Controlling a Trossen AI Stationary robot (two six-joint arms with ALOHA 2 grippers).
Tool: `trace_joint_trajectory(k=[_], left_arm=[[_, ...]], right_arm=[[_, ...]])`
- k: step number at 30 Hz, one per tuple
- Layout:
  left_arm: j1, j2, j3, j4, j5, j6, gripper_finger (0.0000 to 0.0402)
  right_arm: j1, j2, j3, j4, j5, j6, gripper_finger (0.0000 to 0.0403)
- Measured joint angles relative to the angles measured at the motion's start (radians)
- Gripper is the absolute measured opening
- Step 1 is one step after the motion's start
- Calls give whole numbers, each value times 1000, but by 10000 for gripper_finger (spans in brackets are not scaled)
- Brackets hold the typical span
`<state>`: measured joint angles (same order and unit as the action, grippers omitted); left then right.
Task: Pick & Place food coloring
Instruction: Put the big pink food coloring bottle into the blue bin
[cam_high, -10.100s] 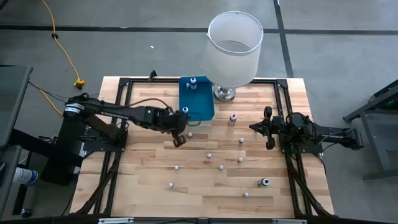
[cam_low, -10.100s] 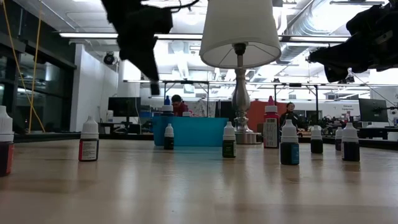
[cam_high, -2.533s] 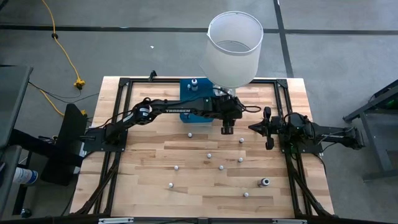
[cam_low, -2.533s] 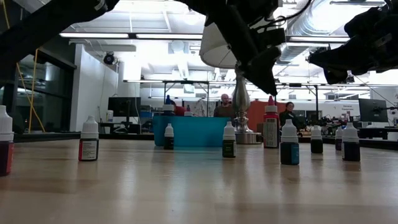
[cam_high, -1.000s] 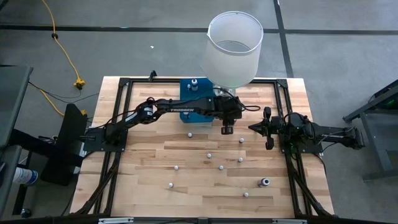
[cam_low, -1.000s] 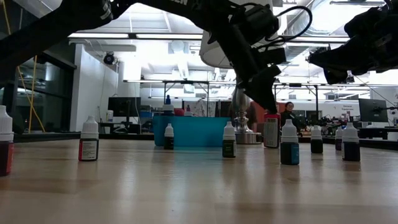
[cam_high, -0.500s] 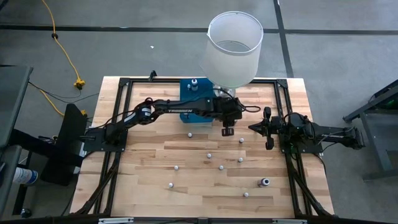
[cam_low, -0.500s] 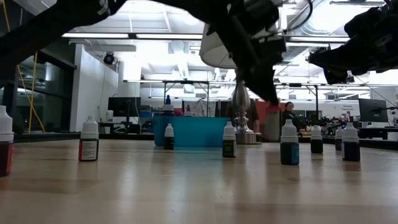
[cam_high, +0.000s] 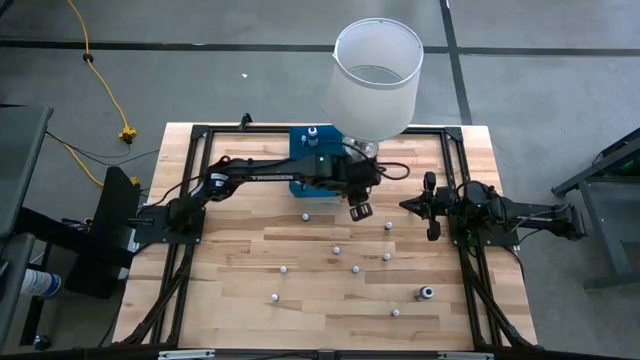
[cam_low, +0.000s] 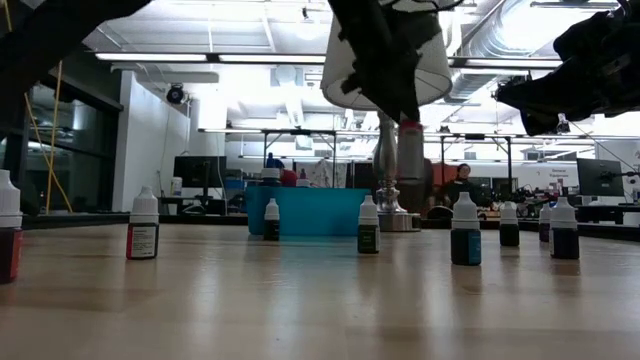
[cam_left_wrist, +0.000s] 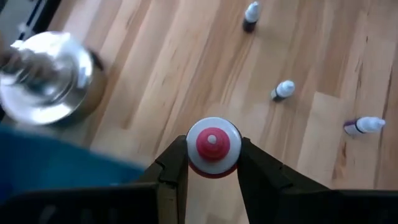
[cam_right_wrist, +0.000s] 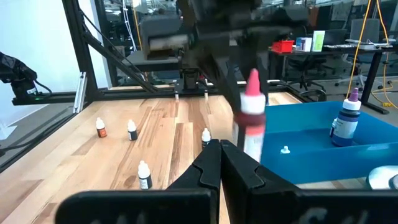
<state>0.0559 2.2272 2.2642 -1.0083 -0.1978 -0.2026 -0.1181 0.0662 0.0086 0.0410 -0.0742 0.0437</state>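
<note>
Left pincer (cam_left_wrist: 212, 163), clamped on the red-capped bottle (cam_left_wrist: 212, 147), has lifted it off the desk (cam_high: 300, 260) beside the blue bin (cam_high: 303, 152), ready for dropping in.

Bright overhead light, blurred wrist views.

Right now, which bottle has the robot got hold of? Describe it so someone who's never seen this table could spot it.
Find the big white lampshade at the far edge of the table. Just in front of its metal base, the left gripper holds a bottle off the wood, beside the blue bin. It is the only one in the air, taller than the tiny bottles standing around, with a red-pink tip on a white cap.
</note>
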Motion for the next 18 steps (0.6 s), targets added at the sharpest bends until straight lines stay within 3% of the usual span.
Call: trace_joint_trajectory(k=[18], left_arm=[[-37, -139, -5, -270, -105, -99, 92]], right_arm=[[0, 0, 0, 0, 0, 0, 0]])
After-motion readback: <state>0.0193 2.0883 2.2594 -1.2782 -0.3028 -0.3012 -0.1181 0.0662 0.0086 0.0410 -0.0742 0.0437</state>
